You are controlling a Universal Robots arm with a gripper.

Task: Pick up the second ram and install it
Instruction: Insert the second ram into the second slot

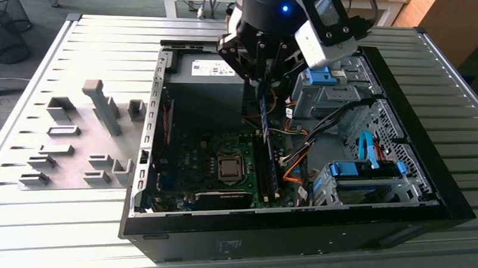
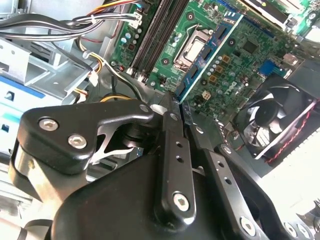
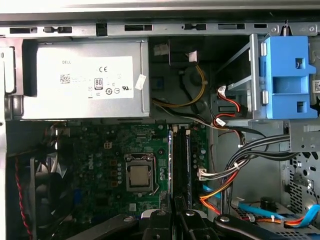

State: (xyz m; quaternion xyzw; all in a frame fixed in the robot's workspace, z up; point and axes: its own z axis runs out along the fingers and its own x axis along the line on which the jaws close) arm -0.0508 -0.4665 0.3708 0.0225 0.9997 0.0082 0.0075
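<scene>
My gripper point(image 1: 261, 81) hangs over the open computer case point(image 1: 427, 206), shut on the second ram point(image 1: 263, 114). The ram is a thin blue board seen edge-on, hanging below the fingers. In both wrist views the black fingers point(image 2: 172, 130) clamp the ram point(image 2: 207, 60) by one end, and its blue edge runs out over the green motherboard point(image 2: 240, 65). In the first wrist view the ram point(image 3: 170, 160) lines up alongside the dark memory slots point(image 3: 182, 165), with my gripper point(image 3: 174, 212) at its near end. I cannot tell whether the board touches a slot.
A silver power supply point(image 3: 85, 80) fills the case's far end. A blue drive clip point(image 3: 287, 75) and a metal drive cage stand beside it. Cable bundles point(image 3: 225, 170) run close to the slots. The CPU socket point(image 3: 139, 177) and a fan point(image 2: 272, 120) lie nearby. A grey fixture point(image 1: 72, 140) sits on the table.
</scene>
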